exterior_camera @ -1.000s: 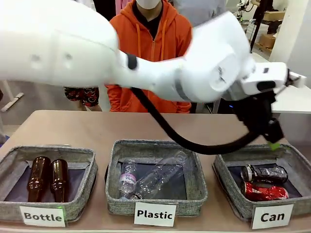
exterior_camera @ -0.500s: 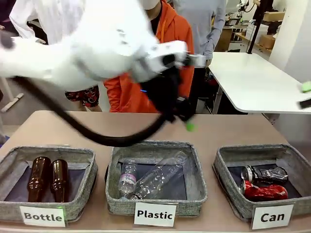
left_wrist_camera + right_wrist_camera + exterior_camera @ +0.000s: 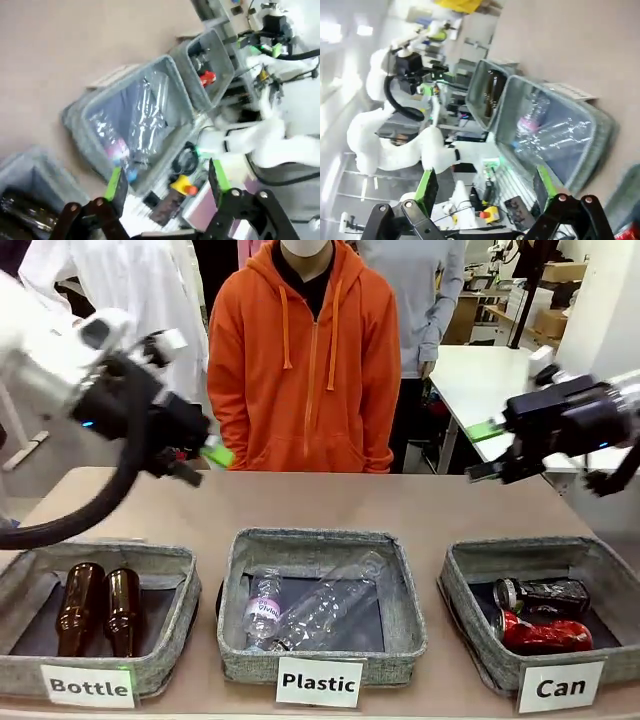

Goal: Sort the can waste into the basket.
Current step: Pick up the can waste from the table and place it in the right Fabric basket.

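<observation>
The crushed red can (image 3: 545, 636) and the black-and-silver can (image 3: 543, 595) lie side by side inside the grey basket (image 3: 462, 592) labelled "Can" at the front right. My left gripper (image 3: 200, 462) hangs open and empty above the table's far left. My right gripper (image 3: 483, 451) is also open and empty, high above the far right. The left wrist view shows its own open fingers (image 3: 116, 185) and, farther off, the basket (image 3: 223, 59) holding the red can (image 3: 207, 77). Open fingers (image 3: 427, 186) show in the right wrist view too.
A basket labelled "Plastic" (image 3: 232, 620) with clear bottles sits front centre. A basket labelled "Bottle" (image 3: 180, 605) with two brown bottles sits front left. A person in an orange hoodie (image 3: 305, 360) stands at the far side. Bare tabletop (image 3: 330, 502) stretches behind the baskets.
My left arm swung from above the Can basket across the table to the far left. My right arm came into view at the right. The cans stayed in the basket.
</observation>
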Motion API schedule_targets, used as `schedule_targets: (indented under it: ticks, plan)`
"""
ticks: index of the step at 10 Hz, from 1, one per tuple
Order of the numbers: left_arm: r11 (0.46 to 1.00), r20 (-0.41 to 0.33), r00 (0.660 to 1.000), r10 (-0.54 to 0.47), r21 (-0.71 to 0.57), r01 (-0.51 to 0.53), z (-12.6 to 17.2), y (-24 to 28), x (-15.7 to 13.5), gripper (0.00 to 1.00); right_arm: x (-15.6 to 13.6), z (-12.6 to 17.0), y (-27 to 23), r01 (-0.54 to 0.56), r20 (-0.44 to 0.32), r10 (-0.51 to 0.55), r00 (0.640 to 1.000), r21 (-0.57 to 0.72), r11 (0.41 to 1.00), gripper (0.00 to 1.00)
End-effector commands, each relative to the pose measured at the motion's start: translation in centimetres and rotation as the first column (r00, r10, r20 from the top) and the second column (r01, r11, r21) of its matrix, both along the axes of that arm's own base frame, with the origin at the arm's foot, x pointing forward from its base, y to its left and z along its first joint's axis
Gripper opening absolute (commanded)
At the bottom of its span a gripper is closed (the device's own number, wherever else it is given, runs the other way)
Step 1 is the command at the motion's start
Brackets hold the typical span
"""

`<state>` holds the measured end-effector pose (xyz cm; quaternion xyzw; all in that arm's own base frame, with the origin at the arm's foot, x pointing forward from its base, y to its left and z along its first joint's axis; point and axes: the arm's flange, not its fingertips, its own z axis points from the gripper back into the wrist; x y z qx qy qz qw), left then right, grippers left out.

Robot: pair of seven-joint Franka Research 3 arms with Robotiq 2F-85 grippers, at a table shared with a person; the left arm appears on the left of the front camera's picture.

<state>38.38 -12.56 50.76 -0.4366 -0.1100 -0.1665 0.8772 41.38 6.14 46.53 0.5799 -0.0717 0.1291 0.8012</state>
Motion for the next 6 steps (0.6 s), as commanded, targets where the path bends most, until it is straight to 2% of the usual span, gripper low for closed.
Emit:
schedule_targets:
  ticks: [1, 2, 3, 4, 6]
  plan:
    - [0.976, -0.052, 0.99, 0.127, -0.173, -0.134, -1.6, 5.3, -1.1, 0.85, 1.9, -0.1, 0.4, 0.015, -0.042, -0.011, 0.999, 0.114, 0.993, 1.0]
    - [0.949, -0.065, 0.989, 0.133, -0.28, -0.146, -3.3, 7.6, -1.7, 0.85, 2.7, -0.4, -0.4, 0.039, -0.03, -0.036, 0.999, 0.109, 0.993, 1.0]
    - [0.911, -0.067, 0.98, 0.187, -0.363, -0.198, -5.0, 9.2, -2.1, 0.85, 2.9, -0.4, -1.3, 0.062, -0.009, -0.061, 0.998, 0.11, 0.992, 1.0]
    - [0.977, -0.083, 0.99, 0.111, -0.173, -0.124, -2.0, 6.9, -1.0, 0.85, 1.5, -1.3, 0.6, 0.012, -0.054, -0.008, 0.999, 0.078, 0.997, 1.0]
    - [0.977, -0.083, 0.99, 0.111, -0.173, -0.124, -2.0, 6.9, -1.0, 0.85, 1.5, -1.3, 0.6, 0.012, -0.054, -0.008, 0.999, 0.078, 0.997, 1.0]
